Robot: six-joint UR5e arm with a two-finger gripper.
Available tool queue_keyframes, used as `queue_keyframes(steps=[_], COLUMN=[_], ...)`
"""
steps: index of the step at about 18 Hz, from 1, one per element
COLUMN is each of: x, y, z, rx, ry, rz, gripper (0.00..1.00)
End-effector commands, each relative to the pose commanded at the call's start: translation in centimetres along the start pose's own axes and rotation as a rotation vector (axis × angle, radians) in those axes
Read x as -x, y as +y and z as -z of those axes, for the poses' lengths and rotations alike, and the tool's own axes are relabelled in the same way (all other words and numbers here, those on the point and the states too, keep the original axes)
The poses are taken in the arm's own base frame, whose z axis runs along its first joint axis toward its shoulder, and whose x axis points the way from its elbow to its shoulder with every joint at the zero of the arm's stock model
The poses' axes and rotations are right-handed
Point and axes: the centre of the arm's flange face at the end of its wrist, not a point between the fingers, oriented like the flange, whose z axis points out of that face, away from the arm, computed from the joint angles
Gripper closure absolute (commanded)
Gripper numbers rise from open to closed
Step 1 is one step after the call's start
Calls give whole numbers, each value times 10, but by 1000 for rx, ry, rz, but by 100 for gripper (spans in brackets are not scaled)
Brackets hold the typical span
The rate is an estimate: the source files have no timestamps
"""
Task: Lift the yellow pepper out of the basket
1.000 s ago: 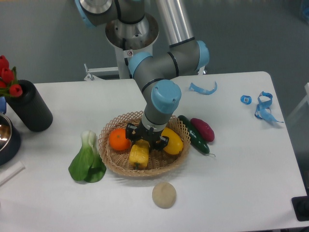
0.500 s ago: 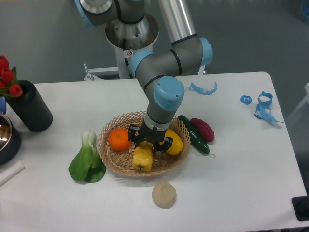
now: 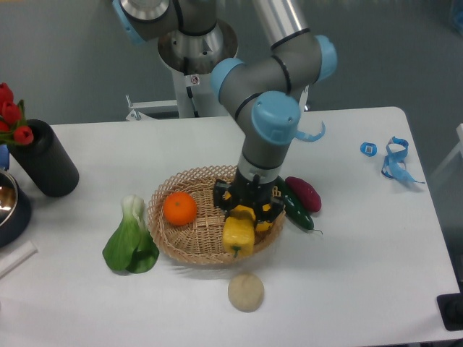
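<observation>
one arm works over a white surface (image 3: pixel 362 238) where, from the left, red tulips (image 3: pixel 10 116) in a black vase (image 3: pixel 45 159), a steel bowl (image 3: pixel 9 206) and a bok choy (image 3: pixel 130 238) lie beside the basket (image 3: pixel 173 242), which holds a round orange (image 3: pixel 179 208). at the basket's right side the end effector (image 3: pixel 242 223) is clamped on the top of the yellow pepper (image 3: pixel 238 237), which hangs just above the wicker, with a smooth yellow fruit (image 3: pixel 269 217) partly hidden behind it and a pale round disc (image 3: pixel 246 291) on the surface in front. further right lie a green cucumber (image 3: pixel 296 210), a purple sweet potato (image 3: pixel 304 193) and scraps of blue tape (image 3: pixel 394 160).
</observation>
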Motion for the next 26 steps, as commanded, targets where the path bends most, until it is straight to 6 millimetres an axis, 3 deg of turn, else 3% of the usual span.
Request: queue_keyframes(steps=[5,10,16,20,26], x=[32,59,98,116,136], y=[20,27,62,78,83], z=[9,24,36,39,40], rx=[23,102,130,141,148], ry=[-42,-111,-120,-120,-114], rz=[-82,-197,-296,-359,-372], gripper=[73,73,73,74,73])
